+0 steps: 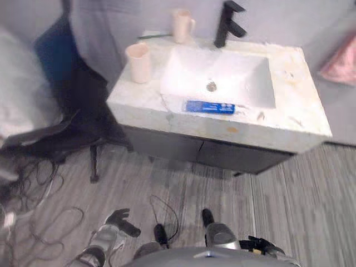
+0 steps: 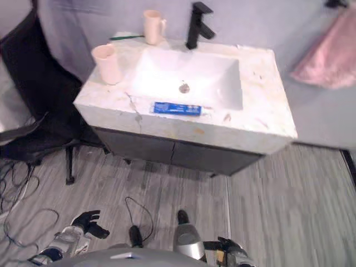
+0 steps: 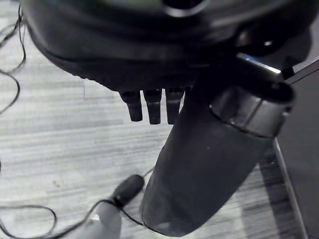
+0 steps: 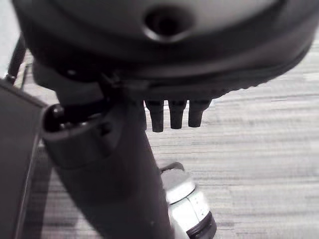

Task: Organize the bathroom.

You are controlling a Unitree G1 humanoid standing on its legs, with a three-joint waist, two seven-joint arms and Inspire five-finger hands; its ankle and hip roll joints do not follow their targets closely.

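Observation:
A white vanity counter (image 1: 289, 119) with a sink stands ahead of me. A blue toothpaste tube (image 1: 209, 107) lies flat on the sink's front rim. On the counter's left side a pink cup (image 1: 139, 62) stands upright. A second pink cup (image 1: 182, 25) with a handle stands at the back beside the black faucet (image 1: 228, 23), and a green toothbrush (image 1: 153, 36) lies to its left. My left hand (image 1: 119, 218) hangs low over the floor, far short of the counter, fingers (image 3: 152, 107) straight and empty. My right hand (image 4: 172, 115) also hangs down, open and empty.
A black office chair (image 1: 72, 117) stands against the vanity's left side, with loose cables (image 1: 39, 183) on the wood-look floor around it. A pink towel (image 1: 340, 62) hangs on the wall to the right. Dark cabinet doors (image 1: 206, 153) close off the vanity's front.

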